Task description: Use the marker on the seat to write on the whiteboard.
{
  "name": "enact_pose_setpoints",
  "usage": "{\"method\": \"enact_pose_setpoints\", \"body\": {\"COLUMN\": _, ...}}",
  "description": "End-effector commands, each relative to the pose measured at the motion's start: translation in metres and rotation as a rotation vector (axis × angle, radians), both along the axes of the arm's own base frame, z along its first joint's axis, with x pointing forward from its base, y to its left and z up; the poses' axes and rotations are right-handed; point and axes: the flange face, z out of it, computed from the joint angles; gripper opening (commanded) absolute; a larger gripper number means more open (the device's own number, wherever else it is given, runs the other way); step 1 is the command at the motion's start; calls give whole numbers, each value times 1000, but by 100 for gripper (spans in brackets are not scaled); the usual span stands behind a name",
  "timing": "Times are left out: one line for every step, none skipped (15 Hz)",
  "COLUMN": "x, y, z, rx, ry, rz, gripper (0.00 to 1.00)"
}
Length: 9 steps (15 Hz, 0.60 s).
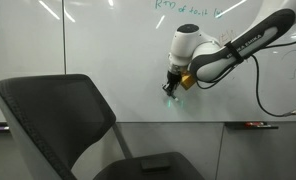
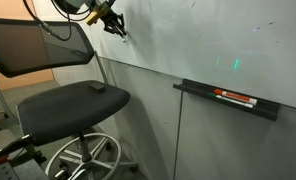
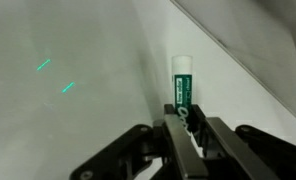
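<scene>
Seat (image 1: 58,110) backrest looms up front in an exterior view. Marker (image 1: 169,91) isn't down there: it's up at the whiteboard (image 1: 98,40), pinched in the gripper (image 1: 172,84). Arm reaches in from frame right, gripper nosing toward the board, green glow at the tip.

Next, in an exterior view: seat (image 2: 73,100) low & near, gripper (image 2: 115,25) high against the whiteboard (image 2: 208,45), well apart from the tray (image 2: 270,110) w/ its pens (image 2: 234,97). Marker too small to pick out here.

Wrist view: jaws nearly closed, clamped on the marker (image 3: 182,85) barrel. Long axis runs at an angle to the gripper (image 3: 185,120), far end slanting along the whiteboard (image 3: 88,45). Green strokes (image 3: 68,87) sit off to the left. Tip-to-board contact? Can't tell. My read: next stroke hinges on pressing into the board, then sliding sideways.
</scene>
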Motion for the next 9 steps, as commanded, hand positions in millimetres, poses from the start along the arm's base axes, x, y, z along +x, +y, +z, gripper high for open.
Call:
{"method": "enact_pose_setpoints", "body": {"x": -4, "y": -9, "z": 3, "rx": -95, "ry": 82, "rz": 5, "gripper": 5}}
{"method": "enact_pose_setpoints", "body": {"x": -4, "y": -12, "z": 3, "rx": -127, "ry": 100, "rz": 0, "gripper": 5}}
{"method": "enact_pose_setpoints", "body": {"x": -4, "y": -16, "z": 5, "rx": -158, "ry": 113, "rz": -9, "gripper": 5}}
{"method": "enact_pose_setpoints", "body": {"x": -3, "y": -19, "z": 7, "rx": -181, "ry": 124, "rz": -15, "gripper": 5}}
{"method": "enact_pose_setpoints", "body": {"x": -2, "y": -22, "z": 10, "rx": -201, "ry": 132, "rz": -26, "gripper": 5}}
{"method": "enact_pose_setpoints", "body": {"x": -1, "y": -26, "z": 13, "rx": -216, "ry": 135, "rz": -36, "gripper": 5}}
{"method": "enact_pose_setpoints", "body": {"x": 0, "y": -28, "z": 16, "rx": -226, "ry": 140, "rz": -45, "gripper": 5}}
{"method": "enact_pose_setpoints", "body": {"x": 1, "y": -30, "z": 19, "rx": -233, "ry": 142, "rz": -53, "gripper": 5}}
{"method": "enact_pose_setpoints", "body": {"x": 1, "y": -31, "z": 22, "rx": -241, "ry": 145, "rz": -61, "gripper": 5}}
